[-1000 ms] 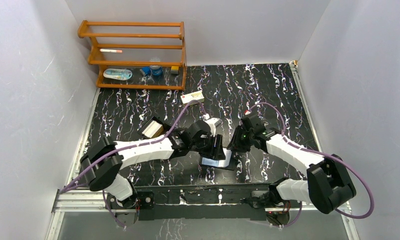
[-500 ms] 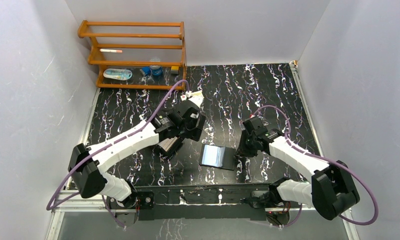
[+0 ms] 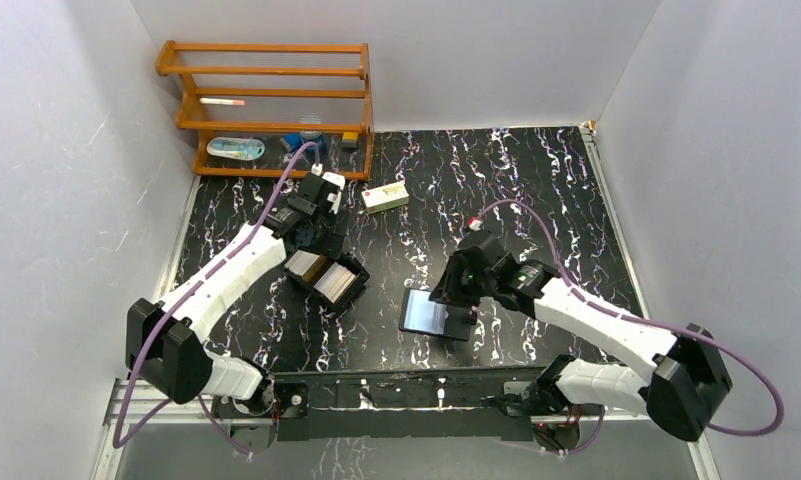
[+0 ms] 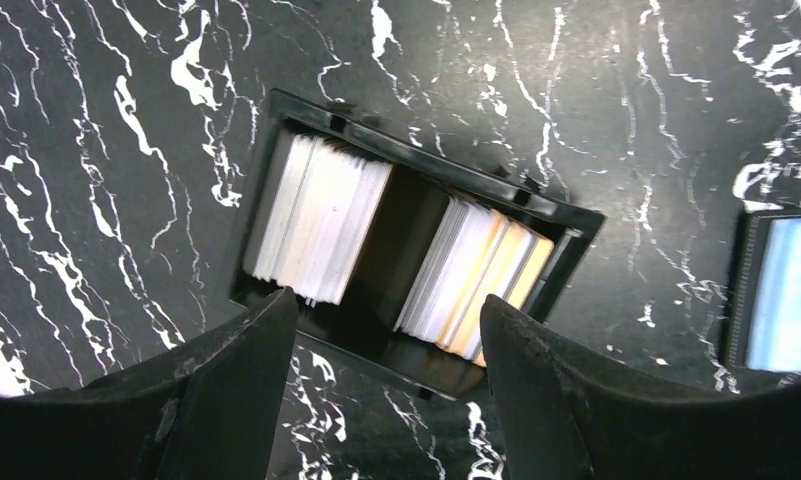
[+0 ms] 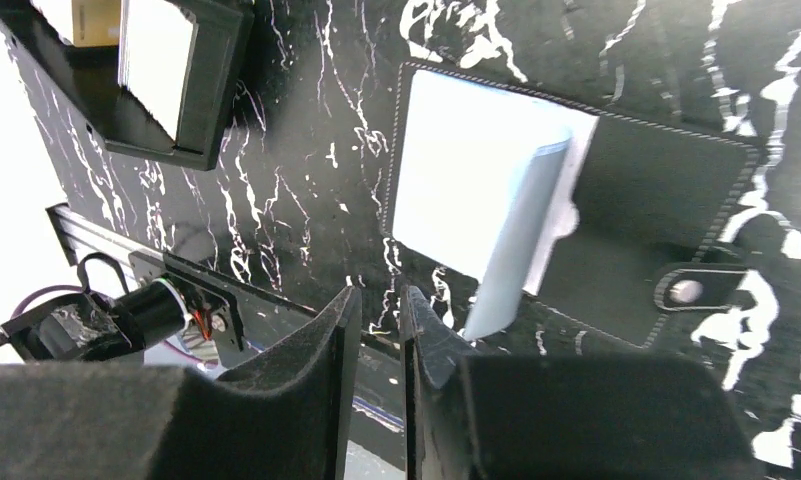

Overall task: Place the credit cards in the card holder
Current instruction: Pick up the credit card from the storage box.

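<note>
The credit cards stand as two stacks, white point(image 4: 321, 215) and white-to-yellow point(image 4: 476, 275), inside an open black hinged box point(image 3: 326, 278). My left gripper point(image 4: 388, 305) is open and empty, hovering above the box's far edge; in the top view it point(image 3: 314, 240) sits behind the box. The card holder point(image 3: 431, 312) lies open on the table, its glossy blue-grey inside up point(image 5: 476, 180), one sleeve leaf raised, its snap tab point(image 5: 686, 292) to the right. My right gripper point(image 5: 378, 295) is nearly shut, above the holder.
A cream oblong carton point(image 3: 386, 196) lies behind the box. A wooden rack point(image 3: 266, 110) with small items stands at the back left. White walls close in the table on both sides. The black metal rail point(image 3: 406, 385) runs along the near edge.
My left arm has swung from over the card holder back and left to the card box. My right gripper has risen a little above the holder. The holder now lies open.
</note>
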